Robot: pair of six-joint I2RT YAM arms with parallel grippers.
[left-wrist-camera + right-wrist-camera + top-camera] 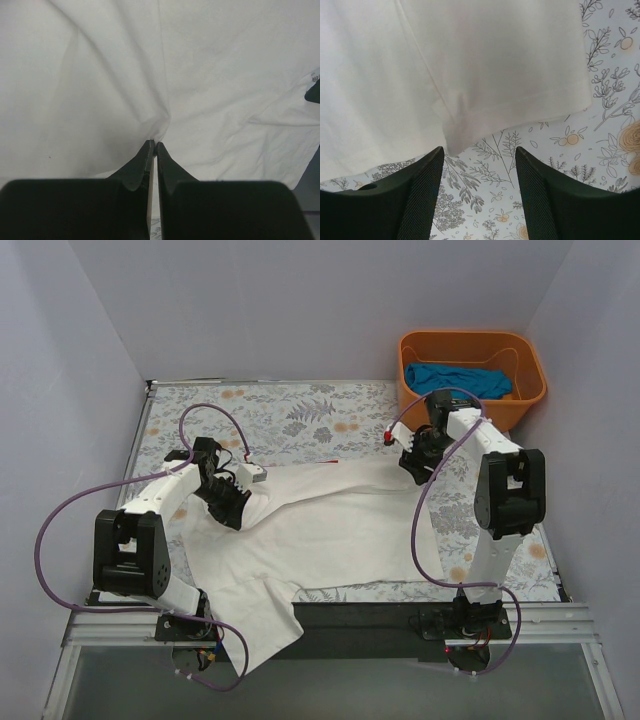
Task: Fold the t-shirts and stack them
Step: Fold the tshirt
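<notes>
So the white t-shirt (330,530) is the big thing here, sprawled over the floral table (300,420) between the two arms. Its long axis looks to run roughly left to right. At the shirt's near-left end, a flap droops off the table's near edge, right by the left arm's base.

A bit further in, at the shirt's left edge, sits the left gripper (154,145). Its fingers are pressed together with a pinch of white cloth between them, and creases fan out from the tips across the fabric. That side is held.

Up at the shirt's far-right corner is the right gripper (480,152). Its jaws stand apart with nothing between them, only the table print showing through the gap. A hemmed corner of the shirt lies flat just ahead of the fingertips, not touching them, with the rest of the shirt spreading away beyond that. The right arm is clearly the closer one to this corner. If it's meant to grab there, it looks like a short push forward and down onto the hem, then closing.

Beyond the shirt's far-right corner, close to it, sits the orange basket (530,390) with the teal t-shirt (455,378) bunched inside. Nothing's folded or stacked yet, so the job looks early on.
</notes>
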